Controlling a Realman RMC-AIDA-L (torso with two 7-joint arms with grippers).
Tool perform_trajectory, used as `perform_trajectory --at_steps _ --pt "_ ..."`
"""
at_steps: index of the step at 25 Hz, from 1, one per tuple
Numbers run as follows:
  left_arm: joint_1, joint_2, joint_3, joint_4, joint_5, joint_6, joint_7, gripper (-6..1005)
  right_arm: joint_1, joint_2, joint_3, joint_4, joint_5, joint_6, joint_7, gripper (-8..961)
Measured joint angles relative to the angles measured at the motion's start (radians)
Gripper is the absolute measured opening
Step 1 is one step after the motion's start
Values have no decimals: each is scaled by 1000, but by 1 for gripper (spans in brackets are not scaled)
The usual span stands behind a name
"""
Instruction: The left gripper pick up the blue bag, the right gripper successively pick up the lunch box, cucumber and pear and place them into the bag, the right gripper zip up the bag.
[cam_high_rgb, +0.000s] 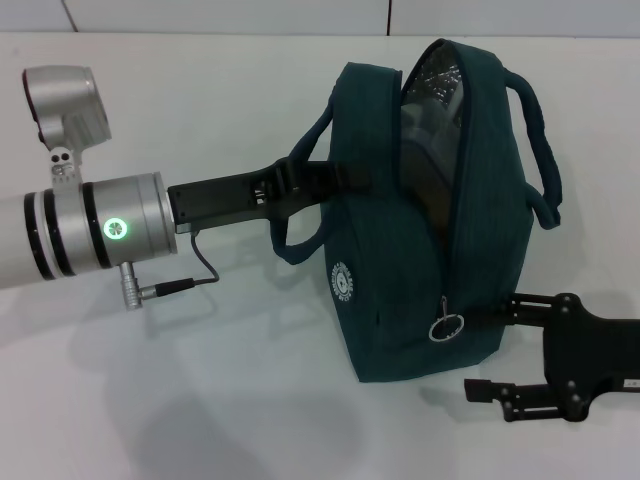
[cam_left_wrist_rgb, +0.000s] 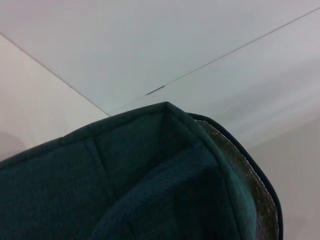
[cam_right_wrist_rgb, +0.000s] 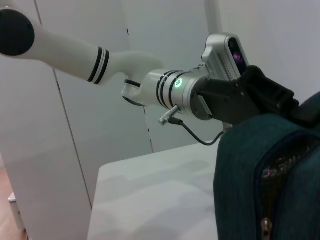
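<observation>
White desk under everything. Upright at centre-right of the head view: bag, top partly unzipped, foil lining showing, ring pull hanging low on its front. Reaching in from the left: left end effector, clamped on the bag's near handle. Lower right, just beside the bag's base: right end effector, spread wide, holding nothing.

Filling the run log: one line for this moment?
left end effector: holding blue bag handle | right end effector: open beside ring zip pull | zip: partly open
</observation>
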Motion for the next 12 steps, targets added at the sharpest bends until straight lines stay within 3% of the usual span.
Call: perform_trajectory --at_steps 12 --pt "0 0 0 0 0 0 3 100 27 5 -10 42 30 10 -1 756"
